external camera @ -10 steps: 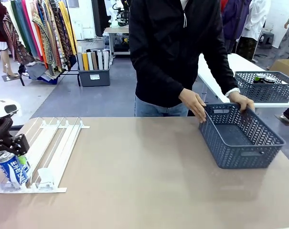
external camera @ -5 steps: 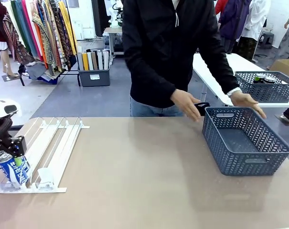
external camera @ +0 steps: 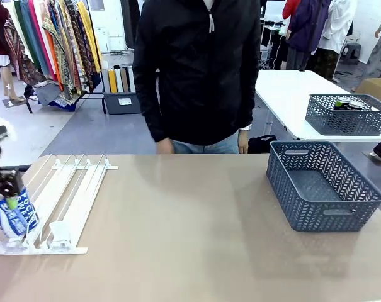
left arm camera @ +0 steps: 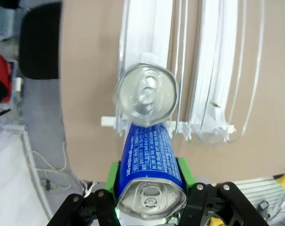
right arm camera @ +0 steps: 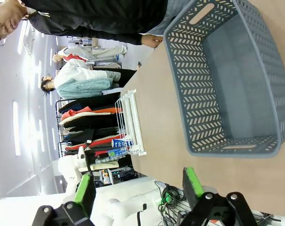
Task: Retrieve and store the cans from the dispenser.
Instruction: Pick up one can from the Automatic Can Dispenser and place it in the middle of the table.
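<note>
My left gripper is shut on a blue-and-white can at the front end of the dispenser, at the table's far left. In the left wrist view the green pads press both sides of that can, which lies along the fingers with its silver top toward the camera. A second can sits just beyond it in a dispenser lane. My right gripper is open with nothing between its fingers, hovering near the blue-grey basket.
The empty mesh basket stands on the table's right side. A person stands at the far edge, hands down. Behind on a white table, another basket holds cans.
My left gripper closed on the can and raised it slightly. The person let go of the basket, which had shifted a little right, and stepped left with hands down.
</note>
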{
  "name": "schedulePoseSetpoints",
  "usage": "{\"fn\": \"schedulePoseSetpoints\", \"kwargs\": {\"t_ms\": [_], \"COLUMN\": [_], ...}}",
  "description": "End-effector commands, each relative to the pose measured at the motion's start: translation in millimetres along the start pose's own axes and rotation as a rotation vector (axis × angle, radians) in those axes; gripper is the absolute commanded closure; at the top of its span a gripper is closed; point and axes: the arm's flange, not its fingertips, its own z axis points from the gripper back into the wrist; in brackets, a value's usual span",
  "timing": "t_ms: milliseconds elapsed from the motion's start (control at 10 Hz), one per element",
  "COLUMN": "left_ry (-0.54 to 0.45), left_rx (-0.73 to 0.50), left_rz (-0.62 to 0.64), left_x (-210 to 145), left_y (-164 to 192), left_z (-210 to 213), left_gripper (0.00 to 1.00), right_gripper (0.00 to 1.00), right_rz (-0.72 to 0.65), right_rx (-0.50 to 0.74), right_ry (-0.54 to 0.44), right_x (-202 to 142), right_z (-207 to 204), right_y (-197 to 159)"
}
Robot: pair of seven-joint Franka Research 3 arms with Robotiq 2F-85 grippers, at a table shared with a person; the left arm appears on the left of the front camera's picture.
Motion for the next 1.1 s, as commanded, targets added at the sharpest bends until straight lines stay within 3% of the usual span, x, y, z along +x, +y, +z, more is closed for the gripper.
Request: {"fn": "schedulePoseSetpoints", "kwargs": {"t_ms": [0, 300, 500, 700, 800, 1000], "left_ry": [-0.044, -0.085, -0.12, -0.123, -0.137, -0.137], "left_rx": [0.006, -0.1, -0.14, -0.153, -0.116, -0.116], "left_rz": [-0.008, -0.004, 0.025, 0.121, 0.053, 0.053], "left_x": [-21.0, -20.9, -22.3, -22.9, -26.5, -26.5], "left_y": [12.1, 32.5, 49.0, 62.6, 52.8, 52.8], "left_z": [68.3, 150.1, 180.9, 181.9, 184.9, 184.9], "left_gripper": [1.0, 1.0, 1.0, 1.0, 1.0, 1.0], "right_gripper": [0.0, 0.0, 0.0, 0.0, 0.0, 0.0], "right_rz": [0.014, 0.014, 0.014, 0.014, 0.014, 0.014], "right_rx": [0.004, 0.004, 0.004, 0.004, 0.004, 0.004], "right_ry": [0.005, 0.005, 0.005, 0.005, 0.005, 0.005], "right_x": [-0.4, -0.4, -0.4, -0.4, -0.4, -0.4], "right_z": [1.9, 1.9, 1.9, 1.9, 1.9, 1.9], "right_y": [2.4, 2.4, 2.4, 2.4, 2.4, 2.4]}}
